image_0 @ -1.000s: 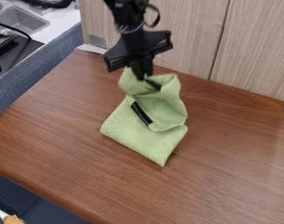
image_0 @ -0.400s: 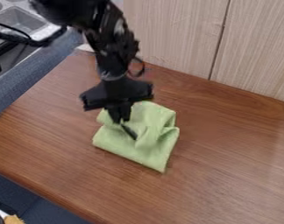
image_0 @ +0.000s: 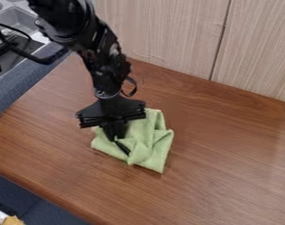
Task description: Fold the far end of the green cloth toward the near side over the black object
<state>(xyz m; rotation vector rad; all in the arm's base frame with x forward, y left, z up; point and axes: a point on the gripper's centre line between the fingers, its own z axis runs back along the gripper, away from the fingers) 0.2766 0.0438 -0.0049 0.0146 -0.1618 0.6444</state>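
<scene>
At the upper left of the frame is a grey sink [image_0: 16, 18], with a blue-grey band [image_0: 24, 83] running below it along the left edge of the brown wooden table [image_0: 227, 149]. A small tan thing [image_0: 13, 220] sits in the lower left corner. The black robot arm [image_0: 100, 52] comes in from the upper left and slants down to left of centre, where its gripper [image_0: 115, 138] points down at the green cloth [image_0: 152, 141]. The gripper touches the cloth; whether it is clamped on it, I cannot tell. The cloth lies crumpled on the table just left of centre, in folds, with a narrow black strip [image_0: 122, 148] against it right by the gripper. Light wood-grain panels [image_0: 168, 35] stand behind the table, reaching to the upper right.
</scene>
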